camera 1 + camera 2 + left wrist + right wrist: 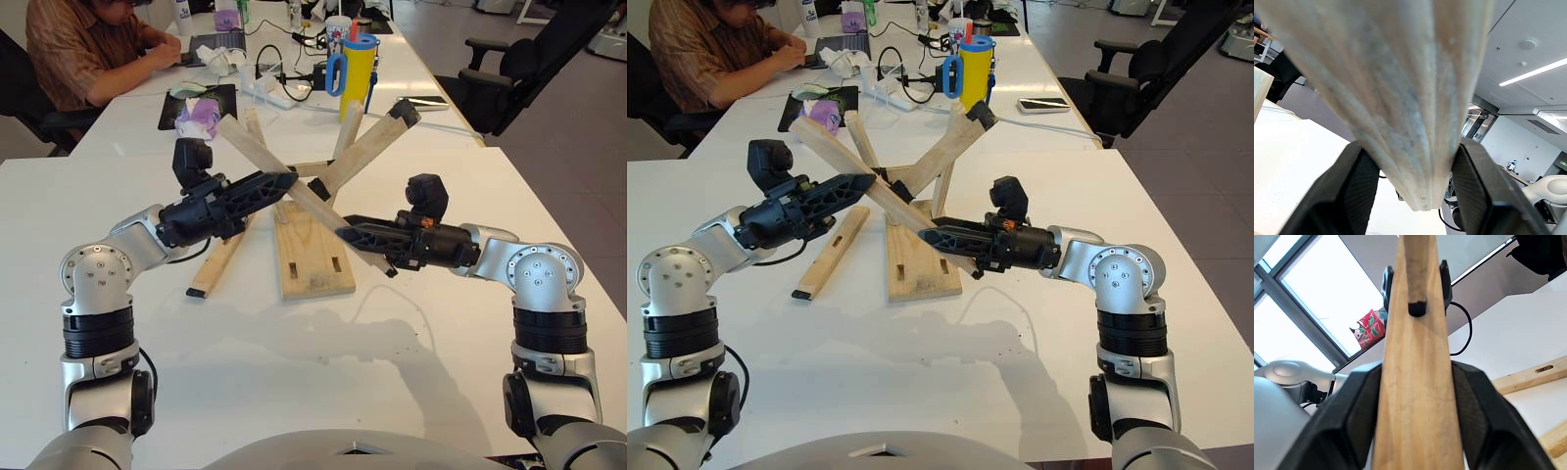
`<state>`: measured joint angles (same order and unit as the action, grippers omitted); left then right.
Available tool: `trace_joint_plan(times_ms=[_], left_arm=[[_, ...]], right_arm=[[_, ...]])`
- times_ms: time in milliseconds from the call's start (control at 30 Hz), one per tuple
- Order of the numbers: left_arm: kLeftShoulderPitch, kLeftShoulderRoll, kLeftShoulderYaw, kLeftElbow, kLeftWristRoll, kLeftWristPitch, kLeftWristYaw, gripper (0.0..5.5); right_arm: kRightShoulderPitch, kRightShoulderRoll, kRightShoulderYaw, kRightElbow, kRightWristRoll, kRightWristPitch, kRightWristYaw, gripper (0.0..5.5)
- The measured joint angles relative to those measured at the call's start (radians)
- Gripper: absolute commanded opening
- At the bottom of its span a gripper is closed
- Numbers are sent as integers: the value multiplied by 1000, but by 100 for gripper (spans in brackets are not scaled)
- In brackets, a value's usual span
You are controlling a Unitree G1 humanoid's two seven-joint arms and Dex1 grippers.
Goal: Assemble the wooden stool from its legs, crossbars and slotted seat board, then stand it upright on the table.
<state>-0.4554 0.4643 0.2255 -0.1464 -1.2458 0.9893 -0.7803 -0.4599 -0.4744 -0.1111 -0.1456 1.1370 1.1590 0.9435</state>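
Mid-assembly, by the look. Clamped in left fingers (281, 181) and right fingers (348, 233): one leg with a crossbar attached, raised over the tabletop's (294, 372) middle. Left to do: fit seat board (313, 269) lying flat beneath, add loose leg (220, 259) beside it, stand upright.

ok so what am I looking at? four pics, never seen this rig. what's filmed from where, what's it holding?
It is a humanoid robot with two arms, each ending in a black two-finger gripper. The two wide pictures come from cameras in its head, looking down over a white table. The two close-ups come from a camera on each wrist, so there you see black fingers pressed against wood from both sides. Flat on the table lie a pale slotted wooden seat board and a loose wooden bar beside it. The left gripper and the right gripper are both shut on a single pale wooden leg with a crossbar attached.
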Motion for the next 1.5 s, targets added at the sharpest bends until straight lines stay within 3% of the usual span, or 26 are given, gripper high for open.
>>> trace_joint_plan(times_ms=[67, 100, 267, 500, 700, 967, 1500], left_arm=[[1, 8, 0, 0, 1, 0, -8, 210], [3, 12, 0, 0, 4, -1, -12, 210], [85, 95, -20, 4, 177, -82, -70, 202], [145, 130, -67, 113, 438, -321, -166, 202], [134, 151, -91, 141, 506, -360, -244, 202], [86, 235, -99, 153, 544, -361, -327, 202], [47, 261, -184, 194, 665, -464, -427, 202]], right_arm=[[-1, 0, 0, 1, 9, 5, -7, 204], [-1, 0, 2, 1, 6, 3, -8, 241], [18, -32, 72, -7, -176, -156, 5, 315], [140, -103, 316, 1, -553, -472, 78, 316], [142, -85, 475, 157, -844, -756, 61, 316], [140, -24, 486, 283, -967, -926, 6, 316], [142, -15, 495, 270, -994, -913, -1, 316]])
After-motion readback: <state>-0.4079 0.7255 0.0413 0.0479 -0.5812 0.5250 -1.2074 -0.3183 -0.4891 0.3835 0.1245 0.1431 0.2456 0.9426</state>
